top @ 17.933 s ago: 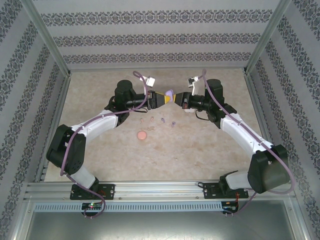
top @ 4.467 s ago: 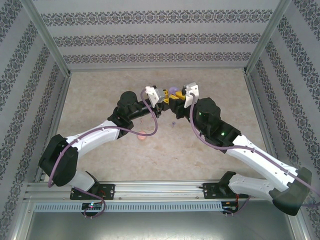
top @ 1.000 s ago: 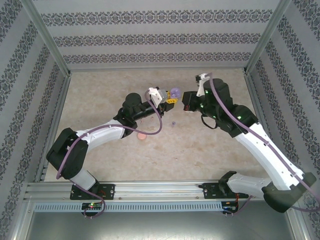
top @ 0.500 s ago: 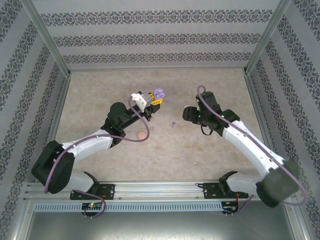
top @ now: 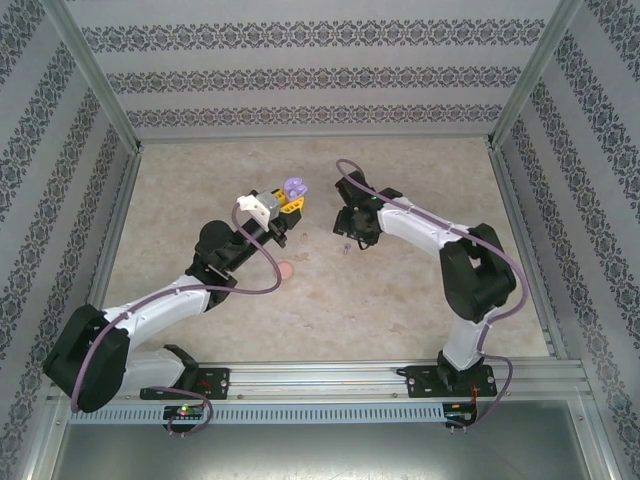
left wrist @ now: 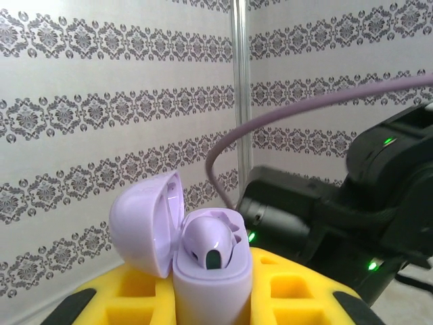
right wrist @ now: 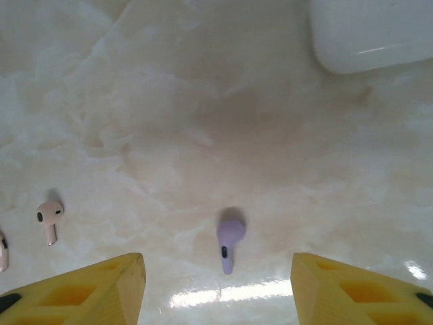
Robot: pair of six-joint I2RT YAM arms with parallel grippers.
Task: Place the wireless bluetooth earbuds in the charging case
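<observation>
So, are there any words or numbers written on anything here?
No, there is nothing to read.
The purple case, the purple bud, the pink bud and the white case are all plain.
The walls carry only swirly patterns, no letters.

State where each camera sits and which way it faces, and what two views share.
Top external: above and behind the bases, looking down on the table; both arms, left gripper, right gripper.
Left wrist: on the left arm, facing outward at the wallpapered wall; left gripper shut on the open purple case, right arm behind.
Right wrist: on the right arm, facing down at the table; open right gripper above a purple earbud.
Shared: top and right wrist both show that earbud.
</observation>
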